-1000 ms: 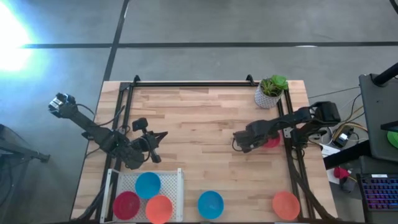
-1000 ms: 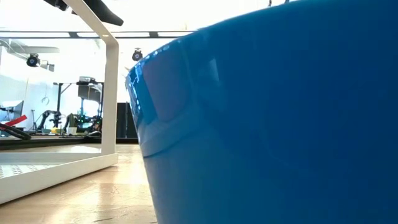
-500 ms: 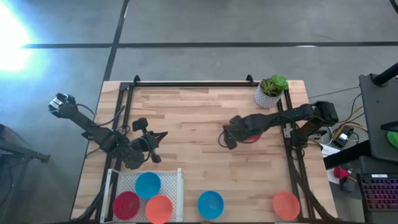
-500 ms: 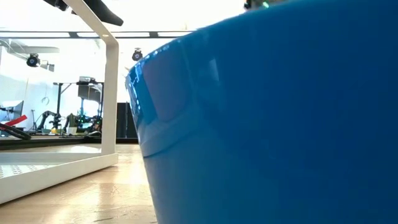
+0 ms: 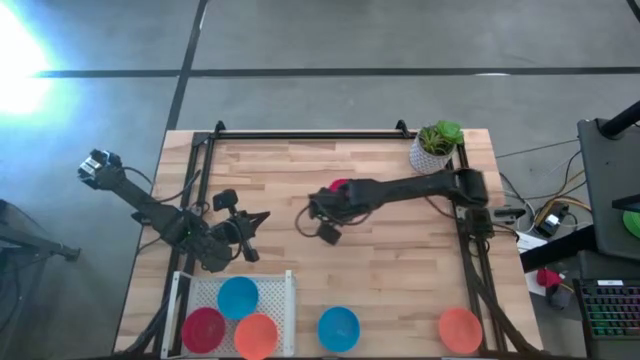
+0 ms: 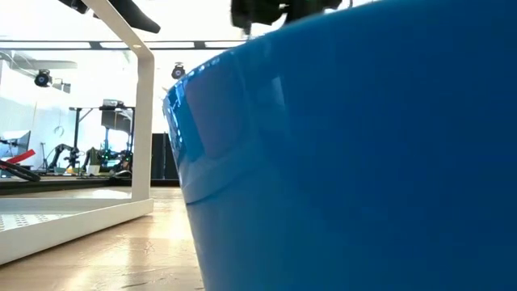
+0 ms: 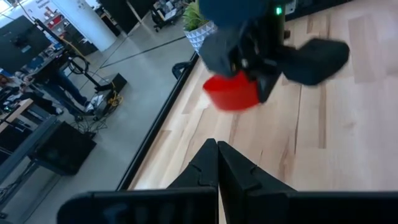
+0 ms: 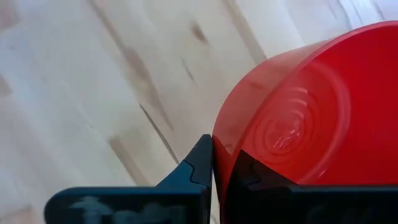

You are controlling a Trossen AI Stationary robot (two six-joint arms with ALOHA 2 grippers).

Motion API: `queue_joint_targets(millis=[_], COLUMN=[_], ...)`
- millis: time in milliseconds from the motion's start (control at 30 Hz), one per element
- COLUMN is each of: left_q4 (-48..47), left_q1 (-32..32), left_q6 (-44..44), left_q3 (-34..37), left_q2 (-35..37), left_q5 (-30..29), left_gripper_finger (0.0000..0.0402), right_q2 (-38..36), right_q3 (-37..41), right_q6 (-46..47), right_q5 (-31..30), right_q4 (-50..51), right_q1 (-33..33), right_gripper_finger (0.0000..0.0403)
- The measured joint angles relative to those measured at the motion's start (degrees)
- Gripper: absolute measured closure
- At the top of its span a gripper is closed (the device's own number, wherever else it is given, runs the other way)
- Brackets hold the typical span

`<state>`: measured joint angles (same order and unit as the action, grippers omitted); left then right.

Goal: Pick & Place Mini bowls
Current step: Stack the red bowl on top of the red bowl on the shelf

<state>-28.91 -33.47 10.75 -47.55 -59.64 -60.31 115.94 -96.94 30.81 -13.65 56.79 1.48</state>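
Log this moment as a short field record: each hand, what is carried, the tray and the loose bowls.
right hand: shut on the rim of a red mini bowl, held above mid-table
left hand: shut, empty, waiting at the table's left side
white tray: near-left corner; holds a blue bowl, a red bowl and an orange bowl
loose bowls: blue one at the near edge, orange one near the right corner
potted plant: far right corner

three bowls (image 5: 237, 297) in tray (image 5: 286, 290), two bowls (image 5: 338, 328) right of it
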Motion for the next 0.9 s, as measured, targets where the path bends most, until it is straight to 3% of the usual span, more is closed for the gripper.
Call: queue_joint_targets(millis=[267,467,900], left_q4=[0.1,0.2,0.1], left_q1=[-0.3,-2.2,-5.1], left_q6=[1.4,2.1,2.5], left_q3=[0.0,0.0,0.0], left_q2=[0.0,0.0,0.0], left_q5=[0.0,0.0,0.2], left_gripper_finger=[0.0401,0.0402,0.0402], right_q2=[11.9,17.9,20.9], right_q3=[-17.1,-26.4,-27.1], right_q6=[-13.2,-16.3,-15.6], right_q5=[4.8,4.9,5.0], right_q4=[0.1,4.8,7.1], right_q1=[0.0,0.0,0.0], right_gripper_finger=[0.0394,0.0394,0.0394])
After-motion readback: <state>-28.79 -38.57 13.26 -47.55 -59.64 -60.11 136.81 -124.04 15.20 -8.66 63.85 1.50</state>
